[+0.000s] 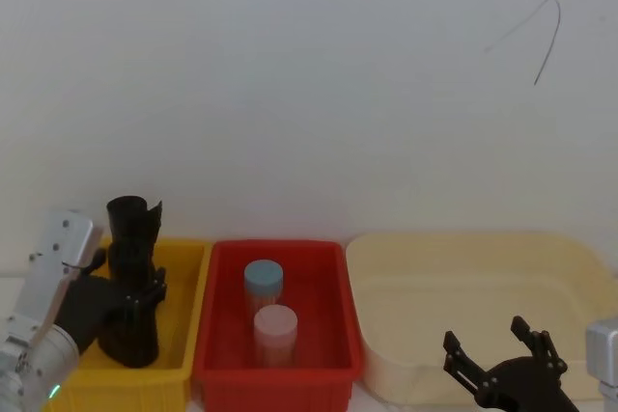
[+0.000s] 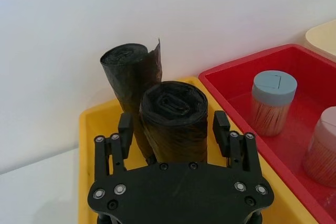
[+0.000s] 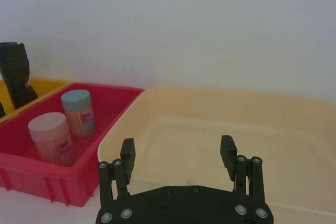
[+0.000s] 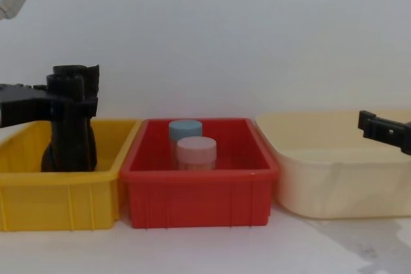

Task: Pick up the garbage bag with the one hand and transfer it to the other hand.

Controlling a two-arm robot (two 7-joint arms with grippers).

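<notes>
A pale table (image 4: 205, 251) runs up to a white wall, its surface whitish with faint grey mottling toward the robot's right front corner. Three open bins stand directly on it in a row along the wall: a yellow bin (image 4: 58, 197) on the robot's left, a red bin (image 4: 199, 200) in the middle just beside it, and a wider cream tub (image 4: 334, 187) on the right, close against the red one.
</notes>
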